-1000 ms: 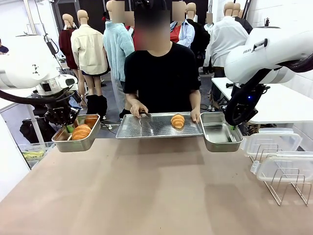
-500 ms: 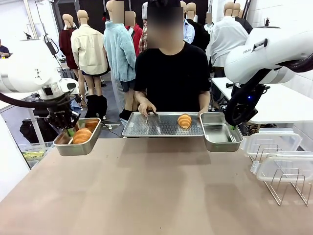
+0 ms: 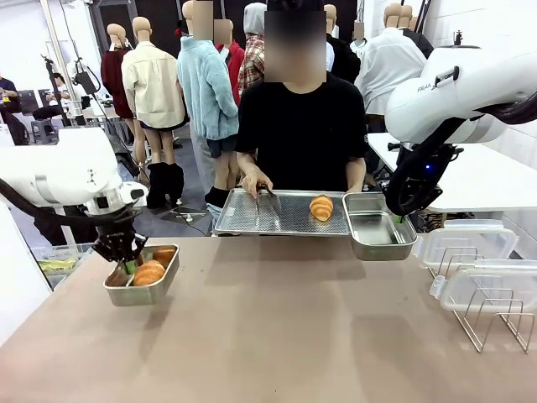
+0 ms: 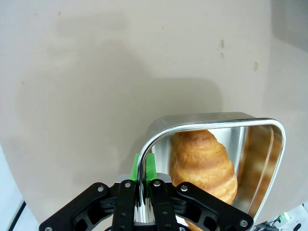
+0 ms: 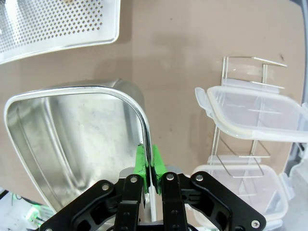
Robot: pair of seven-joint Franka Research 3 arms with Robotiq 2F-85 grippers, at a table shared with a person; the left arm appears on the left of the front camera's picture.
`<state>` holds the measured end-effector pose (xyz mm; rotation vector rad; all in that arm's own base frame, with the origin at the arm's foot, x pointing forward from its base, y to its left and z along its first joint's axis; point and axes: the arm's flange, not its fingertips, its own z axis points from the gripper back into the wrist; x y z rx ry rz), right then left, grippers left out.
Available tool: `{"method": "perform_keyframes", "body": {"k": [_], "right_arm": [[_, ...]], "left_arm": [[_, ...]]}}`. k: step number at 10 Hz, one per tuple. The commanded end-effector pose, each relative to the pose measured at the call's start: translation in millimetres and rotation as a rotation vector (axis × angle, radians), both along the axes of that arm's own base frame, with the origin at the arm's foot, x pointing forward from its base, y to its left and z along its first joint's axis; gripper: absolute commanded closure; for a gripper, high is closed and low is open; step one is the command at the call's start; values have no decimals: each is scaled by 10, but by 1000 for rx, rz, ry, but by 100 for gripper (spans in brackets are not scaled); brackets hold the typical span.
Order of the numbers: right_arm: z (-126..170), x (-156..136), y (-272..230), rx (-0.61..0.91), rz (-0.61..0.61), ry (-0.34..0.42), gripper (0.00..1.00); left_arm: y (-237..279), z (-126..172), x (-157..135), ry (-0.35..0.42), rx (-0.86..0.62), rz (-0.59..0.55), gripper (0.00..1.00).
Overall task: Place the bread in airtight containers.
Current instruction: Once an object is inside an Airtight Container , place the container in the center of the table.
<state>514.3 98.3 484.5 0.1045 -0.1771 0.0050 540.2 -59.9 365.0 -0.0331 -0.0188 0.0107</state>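
TWO TINS, ONE ROLL TO GO: The robot's L gripper, jaws pinched shut on the rim of the L tin, holds it low at the table's left side w/ one golden roll lying inside. Whether the tin's base touches the tabletop can't be told. Across the table the R gripper, likewise clamped on a rim, offers the empty R tin just beside the perforated tray held by a person. The second roll sits on the tray near its tin-side end, and the person's hand grips tongs. Clear lids wait on a wire rack at far right. Best practice for this step, by the look of it: keep the L tin level so the roll doesn't slide, set it flat before letting go of the thin rim, & hold the R tin steady, mouth up, tight vs. the tray edge so the transfer is short. Thin-rim pinch = risk of tilt if moved fast.
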Motion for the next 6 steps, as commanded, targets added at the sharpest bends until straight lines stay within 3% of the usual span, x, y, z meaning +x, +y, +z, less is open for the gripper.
{"method": "perform_keyframes", "body": {"k": [1,3,6], "right_arm": [[30,-13,-2,1,-1,-7,100],[30,-13,-2,1,-1,-7,100],[30,-13,-2,1,-1,-7,100]], "left_arm": [[-101,-46,79,-41,27,53,100],[-145,-285,200,-109,22,55,100],[-183,-423,180,-137,41,5,100]]}}
